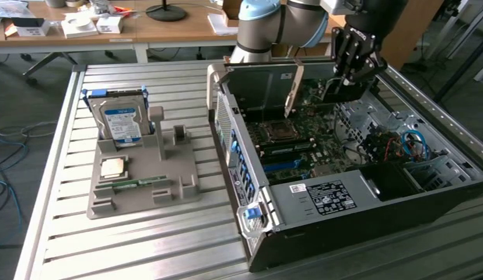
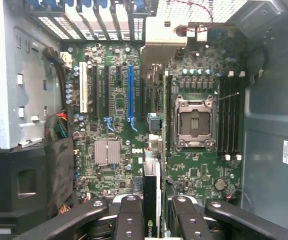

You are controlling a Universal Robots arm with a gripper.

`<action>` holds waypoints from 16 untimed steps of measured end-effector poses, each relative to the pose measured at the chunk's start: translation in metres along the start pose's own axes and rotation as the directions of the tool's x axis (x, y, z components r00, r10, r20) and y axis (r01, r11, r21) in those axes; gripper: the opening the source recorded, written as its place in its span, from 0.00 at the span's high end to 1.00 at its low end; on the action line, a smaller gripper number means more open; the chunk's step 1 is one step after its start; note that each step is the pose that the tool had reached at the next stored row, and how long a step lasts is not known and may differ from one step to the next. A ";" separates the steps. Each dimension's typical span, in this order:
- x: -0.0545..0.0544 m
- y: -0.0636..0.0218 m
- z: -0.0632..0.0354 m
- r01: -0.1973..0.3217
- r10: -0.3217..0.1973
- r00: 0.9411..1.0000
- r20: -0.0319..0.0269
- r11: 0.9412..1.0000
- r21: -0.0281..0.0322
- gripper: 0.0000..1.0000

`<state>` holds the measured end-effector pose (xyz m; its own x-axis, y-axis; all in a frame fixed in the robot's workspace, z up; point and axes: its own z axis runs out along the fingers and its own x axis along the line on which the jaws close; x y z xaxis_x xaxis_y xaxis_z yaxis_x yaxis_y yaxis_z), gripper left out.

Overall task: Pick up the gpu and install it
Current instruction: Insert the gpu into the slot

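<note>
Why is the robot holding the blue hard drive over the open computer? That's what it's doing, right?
Not quite. The gripper holds the gpu, a thin dark card, not the hard drive. The wrist view shows the card edge-on between the fingers, over the open computer. The hard drive stands in the grey holder.

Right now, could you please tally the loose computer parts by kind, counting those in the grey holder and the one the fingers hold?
hard drive: 1
CPU chip: 1
RAM stick: 1
gpu: 1
Total: 4
</note>
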<state>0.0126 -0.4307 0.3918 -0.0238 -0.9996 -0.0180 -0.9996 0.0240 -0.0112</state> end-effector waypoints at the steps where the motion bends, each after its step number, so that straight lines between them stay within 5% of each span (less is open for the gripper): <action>1: 0.001 0.0000 0.0000 0.000 0.000 1.000 0.000 1.000 0.000 0.73; 9: 0.002 0.0001 0.0000 0.000 0.000 1.000 0.000 1.000 0.000 0.73; 16: 0.002 0.0129 -0.0002 -0.001 0.001 1.000 0.000 1.000 0.000 0.73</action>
<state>-0.0004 -0.4327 0.3917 -0.0244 -0.9995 -0.0179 -0.9996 0.0246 -0.0112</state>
